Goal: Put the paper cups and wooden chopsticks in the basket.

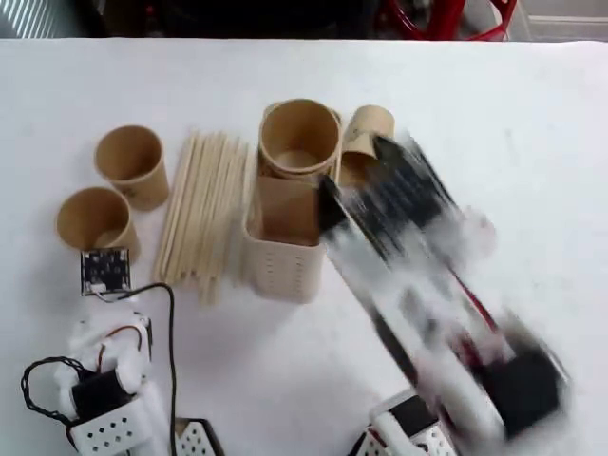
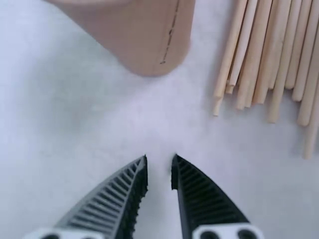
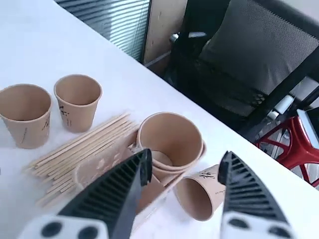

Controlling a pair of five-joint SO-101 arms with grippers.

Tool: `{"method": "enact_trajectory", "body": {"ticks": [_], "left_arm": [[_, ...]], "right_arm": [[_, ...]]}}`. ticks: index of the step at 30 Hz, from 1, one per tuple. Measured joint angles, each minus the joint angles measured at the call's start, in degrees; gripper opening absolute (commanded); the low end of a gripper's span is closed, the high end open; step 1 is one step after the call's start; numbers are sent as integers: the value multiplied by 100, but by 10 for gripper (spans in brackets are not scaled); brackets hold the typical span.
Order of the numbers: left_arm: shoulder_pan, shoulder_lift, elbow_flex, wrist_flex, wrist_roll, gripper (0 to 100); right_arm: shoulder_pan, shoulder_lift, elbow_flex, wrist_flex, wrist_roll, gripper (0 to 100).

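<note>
Closest, toward the table's point(image 1: 532, 104) near-left corner, the left gripper point(image 2: 159, 164) hangs low, jaws narrowly parted and empty, just short of an upright paper cup point(image 2: 134, 35) and the wooden chopsticks point(image 2: 269, 55); mid-table, the right gripper point(image 3: 184, 157) gapes wide, empty, above the basket point(image 1: 282, 256), whose far end holds stacked cups point(image 1: 299, 138); just beside it lies a tipped cup point(image 1: 366, 133); a clumsy descent could nudge it rolling, or topple the basket; bare table toward the right edge leaves room.
</note>
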Motion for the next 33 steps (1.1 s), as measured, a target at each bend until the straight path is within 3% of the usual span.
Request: {"method": "enact_trajectory", "body": {"ticks": [6, 12, 19, 24, 33], "left_arm": [[0, 0, 0, 0, 0, 99], [0, 0, 0, 0, 0, 99], [0, 0, 0, 0, 0, 99], [0, 0, 0, 0, 0, 99], [0, 9, 0, 0, 0, 99]], "right_arm": [[88, -1811, 176, 1310, 756, 201], [1380, -2848, 1442, 1415, 1204, 202], [2180, -4158, 4369, -334, 1266, 326], [2576, -4062, 6593, -2207, 1319, 313], [2567, -2734, 7657, -4976, 1319, 314]]}}
